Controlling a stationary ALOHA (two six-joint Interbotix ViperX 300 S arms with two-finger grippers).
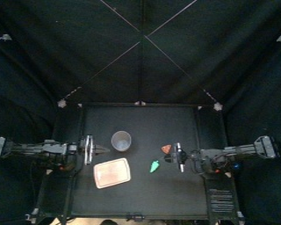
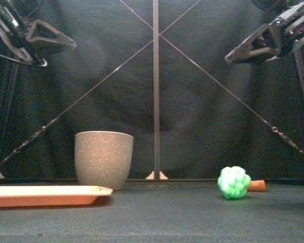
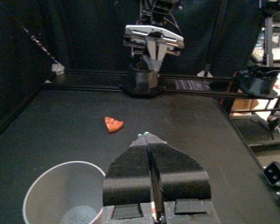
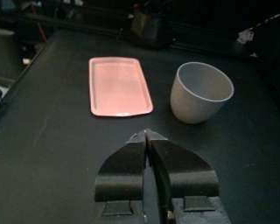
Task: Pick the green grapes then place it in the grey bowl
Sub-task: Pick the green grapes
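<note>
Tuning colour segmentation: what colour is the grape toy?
The grapes are bright green, best seen in the front view.

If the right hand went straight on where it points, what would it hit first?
Likely the bare black table between the flat pink tray and tall grey speckled cup; depth is unclear.

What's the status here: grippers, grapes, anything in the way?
Left gripper shut, empty. Right gripper shut, empty. Green grapes on table, apart from grey bowl, untouched. Small red toy beside grapes; nothing between grapes and bowl.
</note>
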